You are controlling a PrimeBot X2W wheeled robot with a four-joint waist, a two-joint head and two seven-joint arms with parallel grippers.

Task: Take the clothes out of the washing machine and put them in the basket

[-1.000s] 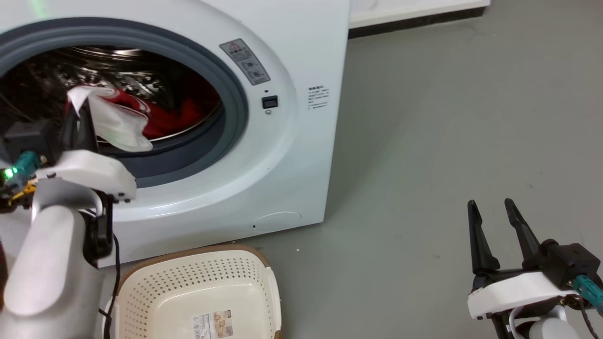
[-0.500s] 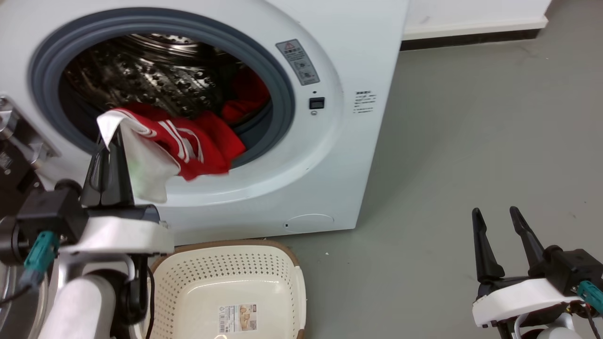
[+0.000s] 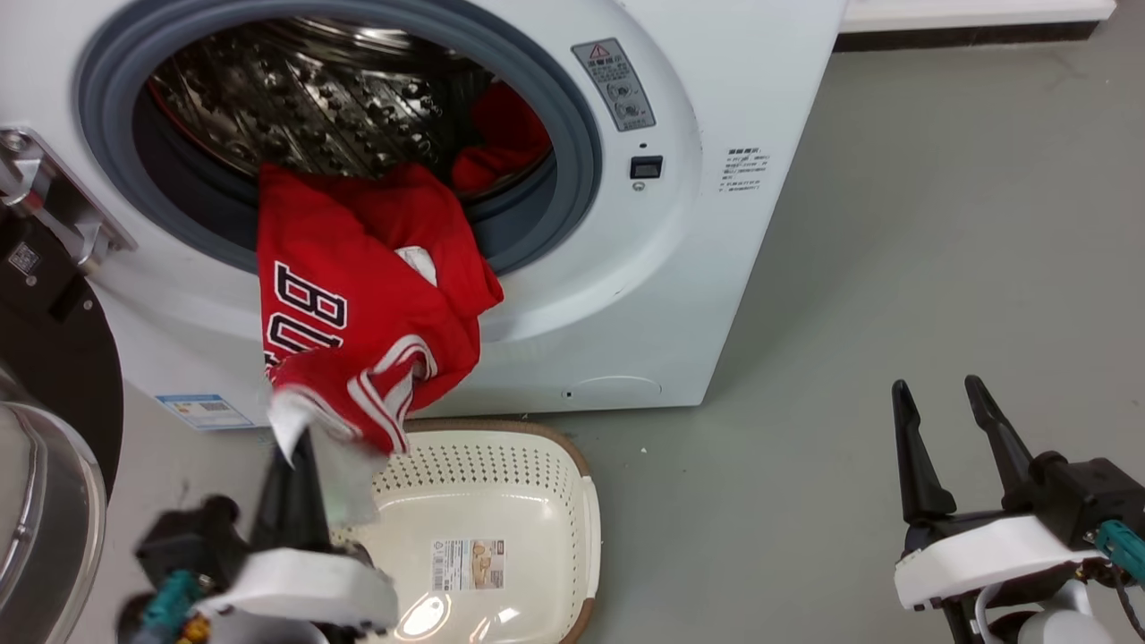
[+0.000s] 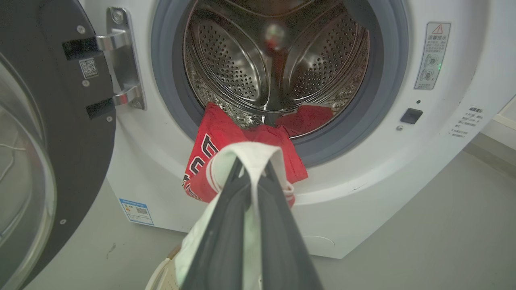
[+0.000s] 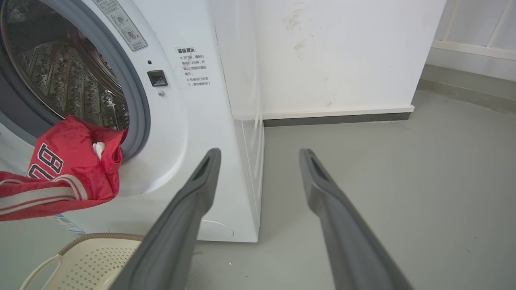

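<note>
Jersey has slid halfway out of washer; left end effector, clamped on its hem, sits over basket.

- Grey floor: smooth and matt, from 1 to 5 o'clock in the head view.
- White wall: at 12 o'clock in the right wrist view, with faint scuff marks.
- White skirting board: along the wall's foot, with a dark strip beneath it that meets the floor.
- Small white speck: on the floor, toward 6 o'clock in the head view.
</note>
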